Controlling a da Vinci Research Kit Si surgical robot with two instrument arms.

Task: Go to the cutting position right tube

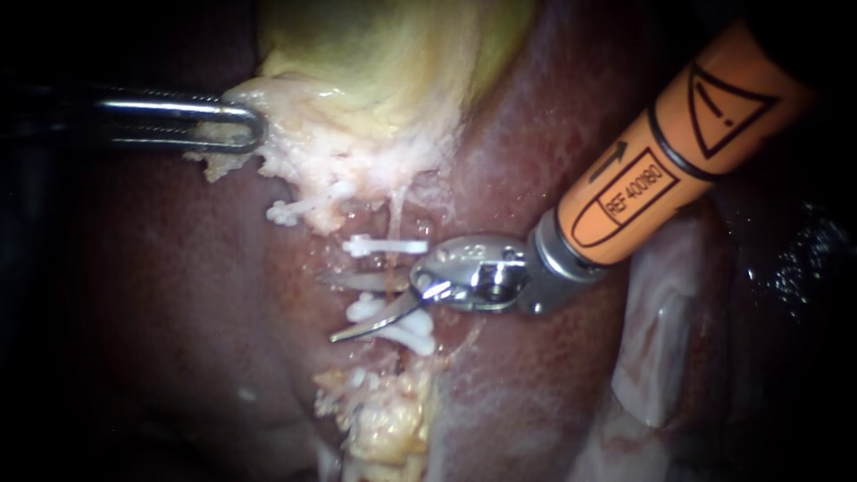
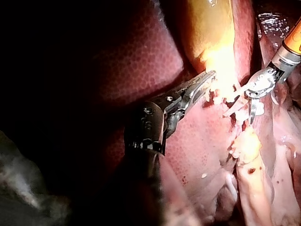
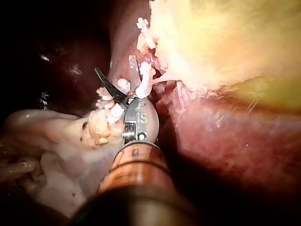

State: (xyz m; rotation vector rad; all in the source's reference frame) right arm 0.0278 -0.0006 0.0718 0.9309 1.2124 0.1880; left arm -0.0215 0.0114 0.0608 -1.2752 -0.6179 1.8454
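My right instrument [image 1: 328,309], on an orange shaft from the upper right, ends in two thin blades that stand open. They straddle the clipped stretch of tube [image 1: 390,268] below the gallbladder [image 1: 375,54]. One white clip [image 1: 386,245] lies just above the upper blade. More clips [image 1: 406,332] lie at the lower blade. The right wrist view shows the open blades [image 3: 115,68] among the clips [image 3: 143,77]. I cannot tell if a blade touches the tube. My left instrument [image 1: 243,125] is shut on the gallbladder's pale lower edge, which also shows in the left wrist view [image 2: 209,77].
Dark red liver [image 1: 134,312] surrounds the site. A separate white clip [image 1: 284,212] sits left of the tube. Yellowish fatty tissue [image 1: 388,424] lies below the clips and pale folded tissue [image 1: 661,339] lies at the right.
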